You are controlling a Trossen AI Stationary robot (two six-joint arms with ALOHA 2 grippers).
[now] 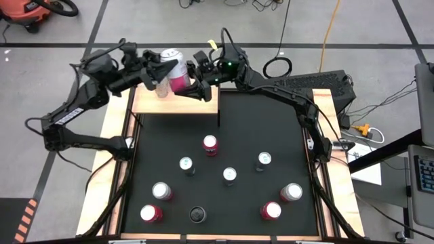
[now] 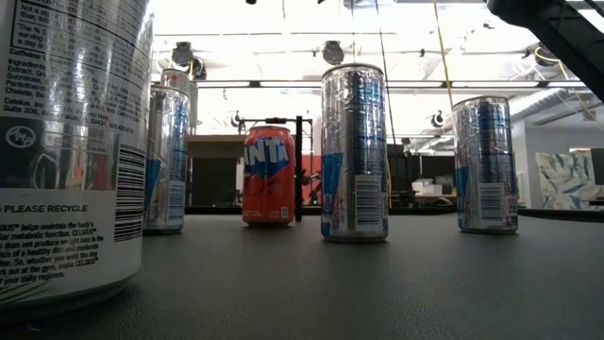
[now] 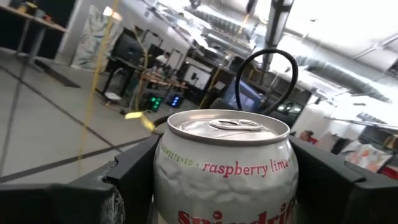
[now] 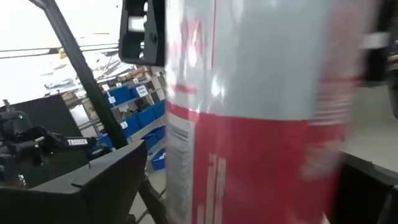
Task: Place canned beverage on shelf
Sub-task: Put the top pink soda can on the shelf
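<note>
Nearest can: huge white-labelled aluminium can with small black print and a barcode [image 2: 66, 151], filling the low view's near left corner.
Orange can: short orange soda can with blue lettering [image 2: 269, 176], standing on the black tabletop mat [image 2: 377, 283] well behind that big can, in front of a thin black shelf post [image 2: 299, 168].
Tall cans: three slim silver cans with blue print, one beside the big can [image 2: 170, 156], one right of the orange can [image 2: 354, 151], one further right [image 2: 486, 162].
From above: nine cans stand apart on the mat, a red-topped can [image 1: 210, 144] closest to the shelf; none lies under the arms.
Shelf: pale natural-wood rectangular board [image 1: 146, 103] at the mat's far left corner.
Task can: white and pink raspberry-lime sparkling-water can with a silver lid [image 1: 171, 70], tilted over the shelf's far edge; whether its base touches the board cannot be told.
Left gripper: [image 1: 161, 71] closed round the task can from the left, its dark fingers [image 3: 134, 177] pressed on both sides below the rim.
Right gripper: [image 1: 192, 81] at the task can's right side, jaws spread wide.
Left wrist only: the can's lid and "raspberry lime" text.
Right wrist only: the can wall blurred close up, one dark finger [image 4: 106, 180] standing apart from it.
Low view: neither gripper, nor the task can, shows.
</note>
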